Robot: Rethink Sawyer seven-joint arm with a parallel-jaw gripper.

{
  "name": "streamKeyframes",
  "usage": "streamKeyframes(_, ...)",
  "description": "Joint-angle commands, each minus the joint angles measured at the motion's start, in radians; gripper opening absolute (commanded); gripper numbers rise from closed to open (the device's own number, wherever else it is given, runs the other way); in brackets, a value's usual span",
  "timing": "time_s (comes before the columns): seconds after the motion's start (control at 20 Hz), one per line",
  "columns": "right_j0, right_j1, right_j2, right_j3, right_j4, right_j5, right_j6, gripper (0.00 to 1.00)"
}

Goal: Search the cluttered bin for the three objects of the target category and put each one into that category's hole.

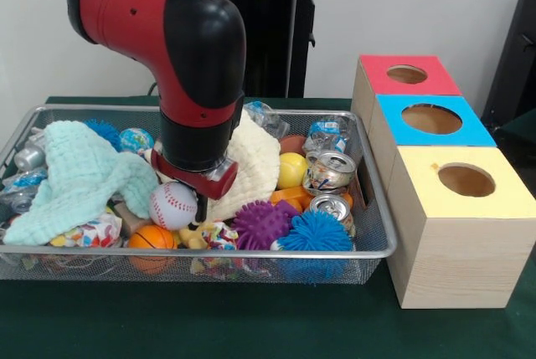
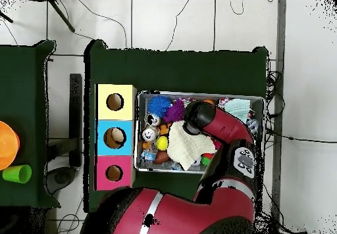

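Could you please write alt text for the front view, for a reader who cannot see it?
A red and black robot arm reaches down into a wire mesh bin crowded with balls, cans and cloths, its tip just beside a baseball. To the right of the bin stand three wooden boxes with round holes, topped red, blue and yellow.

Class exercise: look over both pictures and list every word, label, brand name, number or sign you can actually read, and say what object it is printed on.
No text can be read in either view.
Cans in the wire bin: printed labels, too blurred to read.
Patterned wrappers at the bin's front: colourful print, no legible words.
Boxes with holes, red, blue and yellow: plain coloured tops, no lettering.
Robot arm: no readable marking.
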Motion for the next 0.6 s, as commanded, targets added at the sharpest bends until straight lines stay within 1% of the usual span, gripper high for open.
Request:
streamKeyframes(0.05, -0.006, 0.016, 0.008, -0.058, 0.052, 0.044, 0.27, 0.0)
streamKeyframes(0.35, 0.004, 0.016, -0.003, -0.064, 0.05, 0.059, 0.291, 0.0)
streamKeyframes(0.6, 0.021, 0.011, -0.031, -0.077, 0.045, 0.111, 0.312, 0.0)
